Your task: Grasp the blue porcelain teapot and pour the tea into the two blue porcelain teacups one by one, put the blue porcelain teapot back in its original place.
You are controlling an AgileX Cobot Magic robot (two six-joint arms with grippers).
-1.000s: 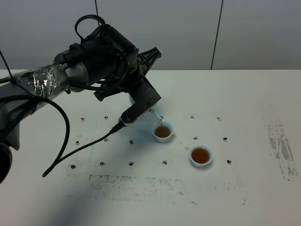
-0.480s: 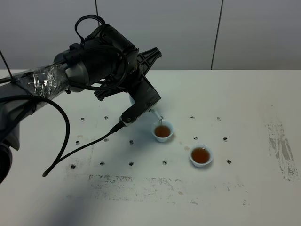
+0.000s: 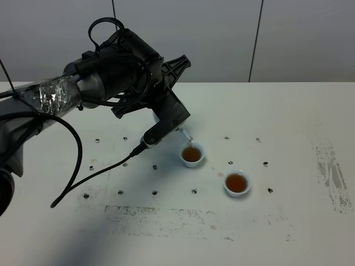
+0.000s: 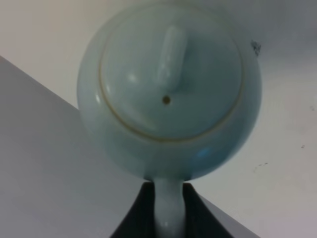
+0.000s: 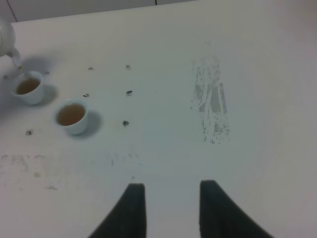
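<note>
My left gripper is shut on the loop handle of the blue porcelain teapot, which fills the left wrist view with its knobbed lid towards the camera. From above, the left gripper hides most of the tilted teapot. Only its spout shows, right over the nearer-left blue porcelain teacup, which holds brown tea. The other teacup stands to the lower right, also with tea in it. The right wrist view shows both teacups, and my right gripper open with nothing between its fingers.
The white table has small dark holes around the cups and grey scuffed patches at the right and along the front. A black cable loops down from the left arm onto the table's left side.
</note>
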